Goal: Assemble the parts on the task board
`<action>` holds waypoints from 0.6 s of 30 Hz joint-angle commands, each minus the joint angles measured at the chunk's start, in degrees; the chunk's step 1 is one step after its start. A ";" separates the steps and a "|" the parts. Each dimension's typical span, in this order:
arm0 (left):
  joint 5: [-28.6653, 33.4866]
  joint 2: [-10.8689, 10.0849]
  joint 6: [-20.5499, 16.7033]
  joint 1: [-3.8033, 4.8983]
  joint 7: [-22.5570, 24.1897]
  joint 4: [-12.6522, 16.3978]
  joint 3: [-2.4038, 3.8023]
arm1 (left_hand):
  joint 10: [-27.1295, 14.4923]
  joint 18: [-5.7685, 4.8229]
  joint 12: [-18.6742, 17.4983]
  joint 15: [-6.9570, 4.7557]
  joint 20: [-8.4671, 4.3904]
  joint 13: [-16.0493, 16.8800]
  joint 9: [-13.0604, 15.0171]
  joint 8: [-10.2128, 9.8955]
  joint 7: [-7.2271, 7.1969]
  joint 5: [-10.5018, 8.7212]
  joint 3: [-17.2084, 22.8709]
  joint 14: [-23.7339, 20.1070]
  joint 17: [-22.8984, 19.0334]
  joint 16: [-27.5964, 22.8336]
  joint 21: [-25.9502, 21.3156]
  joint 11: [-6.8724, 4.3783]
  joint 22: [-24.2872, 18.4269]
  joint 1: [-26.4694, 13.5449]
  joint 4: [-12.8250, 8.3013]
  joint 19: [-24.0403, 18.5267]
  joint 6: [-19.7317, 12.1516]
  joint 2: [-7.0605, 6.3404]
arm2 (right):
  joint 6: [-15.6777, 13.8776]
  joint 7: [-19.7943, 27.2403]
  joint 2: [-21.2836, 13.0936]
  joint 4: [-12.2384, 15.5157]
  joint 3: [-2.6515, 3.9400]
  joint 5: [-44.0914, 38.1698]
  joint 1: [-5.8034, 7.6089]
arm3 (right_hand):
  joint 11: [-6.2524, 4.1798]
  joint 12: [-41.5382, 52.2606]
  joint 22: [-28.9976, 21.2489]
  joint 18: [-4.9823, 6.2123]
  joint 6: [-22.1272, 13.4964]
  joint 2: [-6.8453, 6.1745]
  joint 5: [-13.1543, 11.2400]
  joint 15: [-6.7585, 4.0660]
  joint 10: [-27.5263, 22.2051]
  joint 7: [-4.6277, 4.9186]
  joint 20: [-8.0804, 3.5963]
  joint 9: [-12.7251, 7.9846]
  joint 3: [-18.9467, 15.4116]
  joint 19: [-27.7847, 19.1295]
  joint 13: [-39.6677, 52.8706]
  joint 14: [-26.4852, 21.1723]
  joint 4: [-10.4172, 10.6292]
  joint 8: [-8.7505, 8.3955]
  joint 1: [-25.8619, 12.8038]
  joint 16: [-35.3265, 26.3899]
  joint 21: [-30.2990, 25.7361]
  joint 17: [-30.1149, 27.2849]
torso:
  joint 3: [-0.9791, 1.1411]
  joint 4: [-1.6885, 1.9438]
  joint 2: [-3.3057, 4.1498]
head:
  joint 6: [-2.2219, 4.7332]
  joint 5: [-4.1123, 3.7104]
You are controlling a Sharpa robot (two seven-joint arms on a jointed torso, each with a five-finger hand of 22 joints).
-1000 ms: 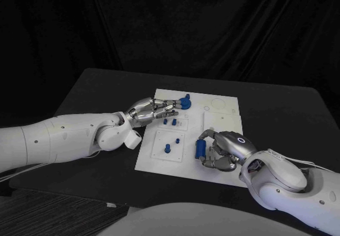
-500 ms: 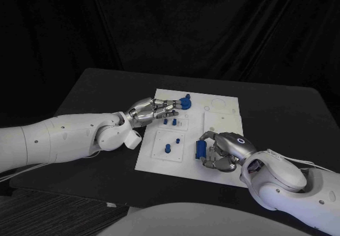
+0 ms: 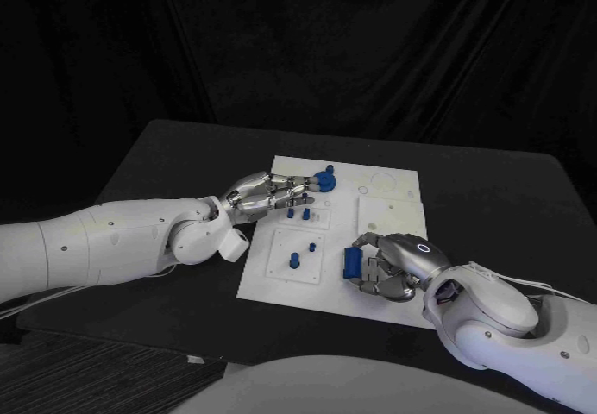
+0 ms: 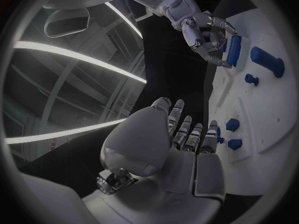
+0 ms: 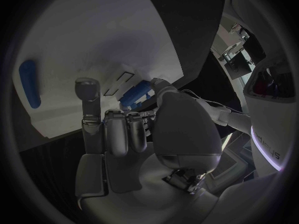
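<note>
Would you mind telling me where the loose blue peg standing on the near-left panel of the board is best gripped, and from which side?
Probably across the middle of the blue peg, coming from above: it stands upright on the task board, its long sides bare. The left hand looks closer; the right hand already holds a blue bar.

Task board (image 3: pixel 386 203) lies mid-table (image 3: pixel 174 155), parts (image 3: pixel 293 259) on it.

No readable text, label, brand, number or sign appears on the task board or its parts.
</note>
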 commanded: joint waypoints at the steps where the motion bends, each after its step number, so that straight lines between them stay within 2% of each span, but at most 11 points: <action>1: 0.24 0.08 0.83 -0.10 0.56 0.05 0.05 | -0.13 -2.48 1.25 0.37 0.02 0.50 0.70 1.09 0.33 1.11 4.01 0.59 0.74 1.30 0.52 0.76 0.97 0.73 -0.48 0.57 0.13 -0.23 | 0.86 -1.12 0.00 0.06 -0.01 -0.33 -0.17 | 0.01 0.15 5.05 2.69 -1.94 -1.37 -4.52 0.20 5.23 -0.12 0.15 0.85 -4.67 -0.17 14.60 4.54 0.31 -1.39 1.78 0.39 -1.56 8.82 | 0.02 -0.04 0.00 | 0.01 0.08; 2: 0.24 0.07 0.84 -0.10 0.56 0.05 0.05 | -0.13 -2.48 1.25 0.37 0.02 0.50 0.70 1.09 0.33 1.11 4.01 0.59 0.74 1.30 0.52 0.76 0.97 0.73 -0.48 0.57 0.13 -0.23 | 0.80 -1.08 -0.02 0.07 -0.01 -0.46 -0.17 | -0.09 -0.11 5.02 2.71 -3.29 -3.22 -7.01 0.13 5.08 -0.24 0.07 0.83 -7.08 -0.22 14.34 4.54 0.53 -2.19 2.05 0.40 -1.75 8.84 | 0.02 -0.05 0.00 | 0.01 0.13; 5: 0.24 0.04 0.84 -0.11 0.56 0.03 0.05 | -0.13 -2.48 1.25 0.37 0.02 0.50 0.70 1.09 0.33 1.11 4.01 0.59 0.74 1.30 0.52 0.76 0.97 0.73 -0.48 0.57 0.13 -0.23 | 0.31 -0.87 -0.11 0.13 -0.01 -0.71 -0.17 | -0.47 -1.04 4.99 2.75 -6.55 -5.75 -10.06 -0.16 4.56 -0.74 -0.13 0.57 -9.44 -0.29 13.41 4.51 0.65 -5.14 1.65 0.37 -1.92 8.81 | 0.00 -0.04 -0.01 | 0.01 0.17; 9: 0.24 0.02 0.83 -0.12 0.60 -0.02 0.05 | -0.13 -2.48 1.25 0.37 0.02 0.50 0.70 1.09 0.33 1.11 4.01 0.59 0.74 1.30 0.52 0.76 0.97 0.73 -0.48 0.57 0.13 -0.23 | -0.89 -0.36 -0.44 0.36 -0.01 -0.94 -0.18 | -0.72 -1.57 4.98 2.75 -8.84 -7.09 -12.12 -0.36 4.27 -1.07 -0.32 0.45 -10.76 -0.35 12.87 4.49 0.71 -6.87 0.93 0.34 -2.05 8.77 | 0.00 -0.06 -0.02 | 0.01 0.25; 15: 0.24 -0.03 0.88 -0.15 0.65 -0.05 0.05 | -0.13 -2.48 1.25 0.37 0.02 0.50 0.70 1.09 0.33 1.11 4.01 0.59 0.74 1.30 0.52 0.76 0.97 0.73 -0.48 0.57 0.13 -0.23 | -3.06 0.48 -1.41 1.10 0.00 -1.43 -0.15 | -1.01 -2.19 4.97 2.74 -10.24 -7.76 -17.15 -0.62 3.94 -1.39 -0.58 0.55 -11.76 -0.50 12.25 4.44 0.69 -7.45 -0.68 0.27 -2.23 8.70 | -0.02 0.01 0.01 | 0.01 0.25; 17: 0.24 -0.06 0.90 -0.17 0.70 -0.05 0.05 | -0.08 -2.55 1.28 0.43 0.02 0.50 0.71 1.11 0.37 1.11 4.18 0.60 0.74 1.32 0.54 0.81 0.99 0.69 -0.50 0.61 0.18 -0.26 | -4.66 1.08 -2.12 1.68 0.01 -1.74 -0.05 | -1.10 -2.55 4.91 2.76 -10.59 -7.89 -19.25 -0.67 3.74 -1.51 -0.63 0.58 -11.93 -0.63 11.90 4.35 0.68 -7.54 -1.39 0.06 -2.55 8.39 | -0.02 0.02 0.02 | 0.01 0.28; 18: 0.24 -0.07 0.90 -0.18 0.73 -0.06 0.05 | -0.08 -2.55 1.28 0.43 0.02 0.50 0.71 1.11 0.37 1.11 4.18 0.60 0.74 1.32 0.54 0.81 0.99 0.69 -0.50 0.61 0.18 -0.26 | -5.46 1.41 -2.43 1.90 0.01 -1.82 0.09 | -1.10 -2.53 4.91 2.76 -10.59 -7.92 -19.52 -0.68 3.75 -1.52 -0.64 0.59 -12.09 -0.64 11.91 4.35 0.69 -7.48 -1.45 0.08 -2.58 8.41 | -0.02 0.02 0.02 | 0.01 0.26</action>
